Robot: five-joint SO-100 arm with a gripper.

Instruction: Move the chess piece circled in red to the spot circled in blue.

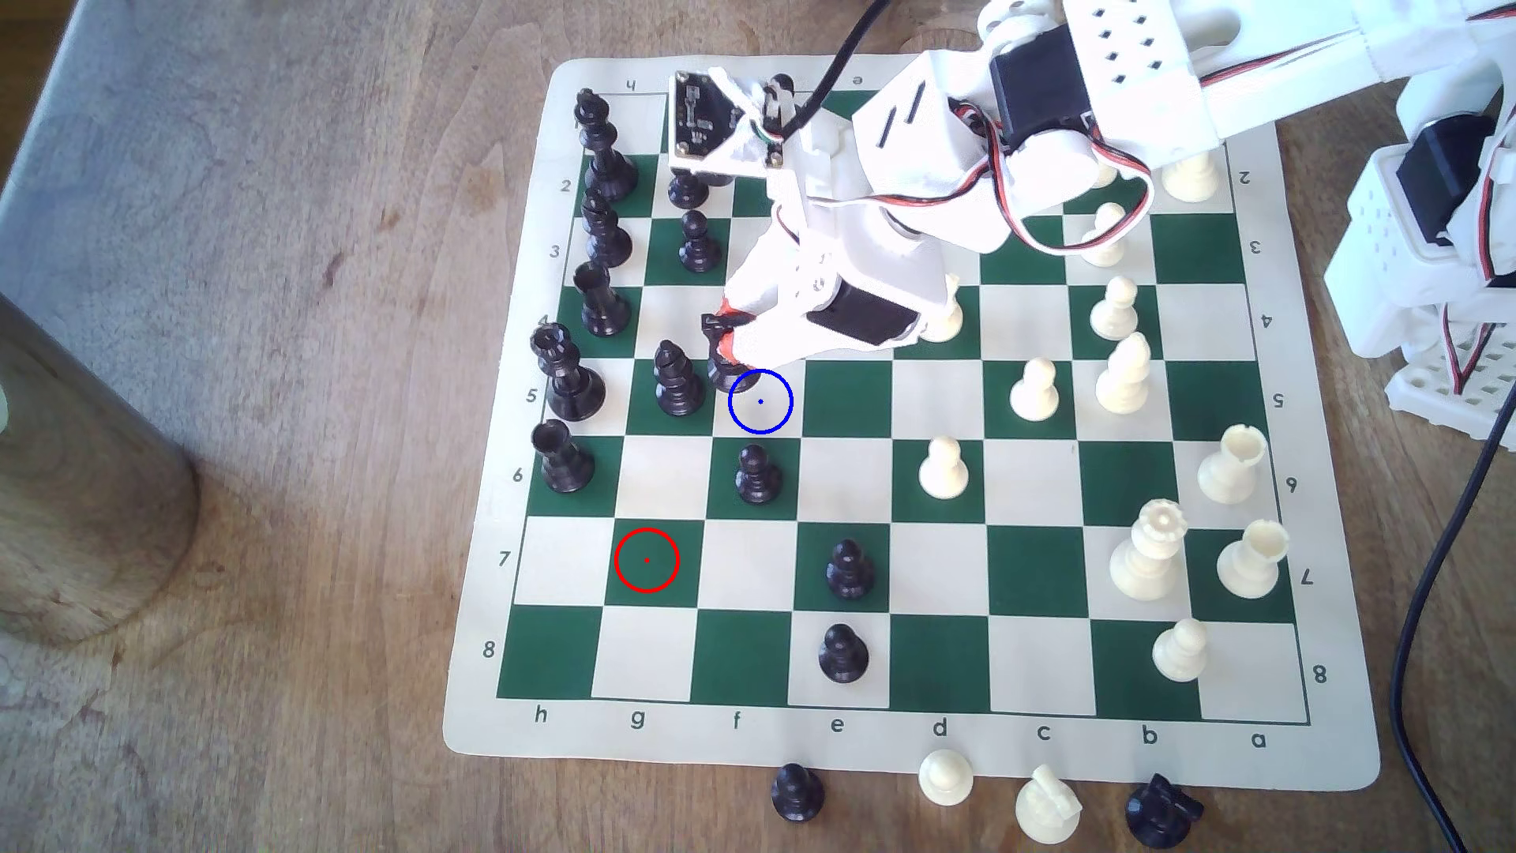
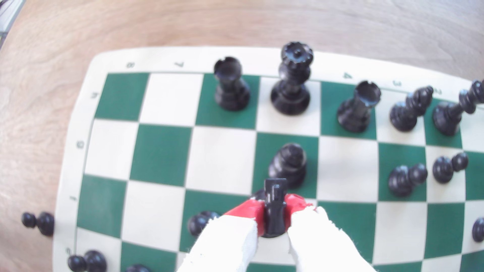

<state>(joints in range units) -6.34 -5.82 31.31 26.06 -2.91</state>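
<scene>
The chess piece, a black knight (image 1: pixel 720 351) (image 2: pixel 274 209), stands upright between the red-tipped white fingers of my gripper (image 1: pixel 727 335) (image 2: pixel 273 214), which is shut on it. In the exterior view the knight's base is at the upper left rim of the spot (image 1: pixel 760 401), a cream square ringed in blue with a blue dot. I cannot tell whether the base touches the board. The green square ringed in red (image 1: pixel 647 560) stands bare, two rows nearer the exterior view's bottom and one column to its left.
A black bishop (image 1: pixel 678 381) (image 2: pixel 288 164) stands close beside the knight, and a black pawn (image 1: pixel 756 476) sits just below the spot in the exterior view. Black pieces line the board's left side, white pieces its right. A wooden cylinder (image 1: pixel 82 492) stands off the board at left.
</scene>
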